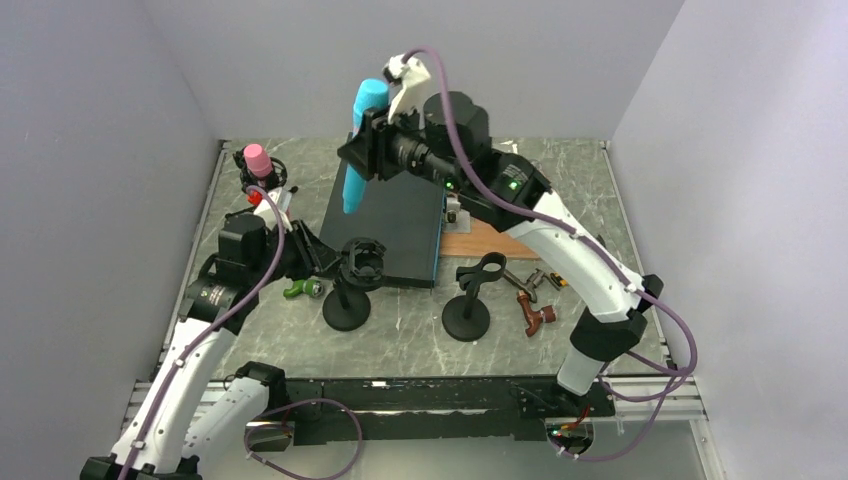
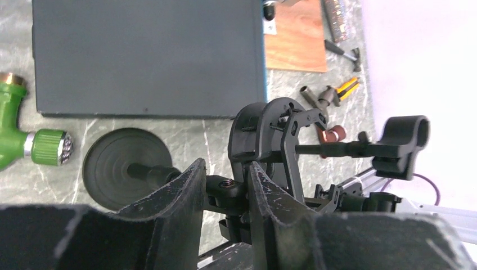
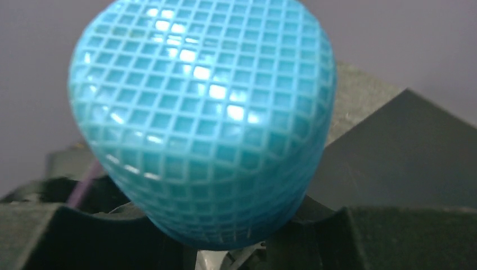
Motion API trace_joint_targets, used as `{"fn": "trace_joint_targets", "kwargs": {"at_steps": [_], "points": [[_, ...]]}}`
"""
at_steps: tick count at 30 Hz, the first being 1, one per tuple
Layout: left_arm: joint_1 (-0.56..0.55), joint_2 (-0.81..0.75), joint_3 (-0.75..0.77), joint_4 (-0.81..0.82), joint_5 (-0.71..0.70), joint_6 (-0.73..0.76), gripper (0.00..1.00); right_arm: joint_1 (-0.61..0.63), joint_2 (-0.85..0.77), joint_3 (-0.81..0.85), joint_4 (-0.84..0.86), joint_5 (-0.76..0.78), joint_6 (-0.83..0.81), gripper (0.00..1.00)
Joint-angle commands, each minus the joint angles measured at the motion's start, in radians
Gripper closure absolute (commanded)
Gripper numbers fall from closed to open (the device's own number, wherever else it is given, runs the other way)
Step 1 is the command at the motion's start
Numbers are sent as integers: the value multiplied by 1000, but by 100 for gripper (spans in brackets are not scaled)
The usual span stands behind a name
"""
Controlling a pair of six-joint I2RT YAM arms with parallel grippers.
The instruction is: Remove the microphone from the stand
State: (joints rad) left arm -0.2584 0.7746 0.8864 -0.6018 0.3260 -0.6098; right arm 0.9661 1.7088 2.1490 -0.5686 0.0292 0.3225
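Note:
My right gripper (image 1: 366, 140) is shut on a blue microphone (image 1: 358, 150) and holds it high above the black board (image 1: 390, 225), clear of both stands. Its meshed blue head (image 3: 202, 118) fills the right wrist view between my jaws. My left gripper (image 1: 322, 262) is shut on the neck of the left black stand (image 1: 348, 290), just below its empty clip (image 2: 270, 135). In the left wrist view the joint (image 2: 228, 188) sits pinched between my fingers, with the stand's round base (image 2: 126, 166) behind. A second empty black stand (image 1: 470, 297) is to the right.
A pink microphone (image 1: 258, 160) stands at the back left. A green tool (image 1: 303, 289) lies left of the held stand. A wooden board (image 1: 490, 240) and several small tools (image 1: 535, 300) lie right of the black board. Grey walls enclose the table.

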Motion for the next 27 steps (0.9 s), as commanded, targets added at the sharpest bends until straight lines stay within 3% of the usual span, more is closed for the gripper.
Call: {"fn": "trace_joint_targets", "kwargs": {"at_steps": [1, 6, 14, 15, 21, 24, 27], "points": [[0, 22, -107, -158, -60, 21, 86, -6, -22, 149, -14, 57, -42, 100], [2, 34, -179, -124, -78, 21, 89, -36, -142, 95, 18, 126, -58, 100], [4, 51, -204, -121, -123, 32, 83, -147, -372, -165, -22, 225, -61, 100], [5, 56, -191, -130, -124, 31, 78, -153, -401, -198, -33, 243, -66, 100], [5, 32, -52, -182, -134, 25, 24, -163, -524, -302, -158, 464, -124, 100], [5, 22, 42, -216, -153, 35, 13, -165, -569, -326, -241, 629, -122, 100], [6, 35, 119, -254, -159, 47, 10, -166, -598, -351, -310, 742, -106, 100]]}}
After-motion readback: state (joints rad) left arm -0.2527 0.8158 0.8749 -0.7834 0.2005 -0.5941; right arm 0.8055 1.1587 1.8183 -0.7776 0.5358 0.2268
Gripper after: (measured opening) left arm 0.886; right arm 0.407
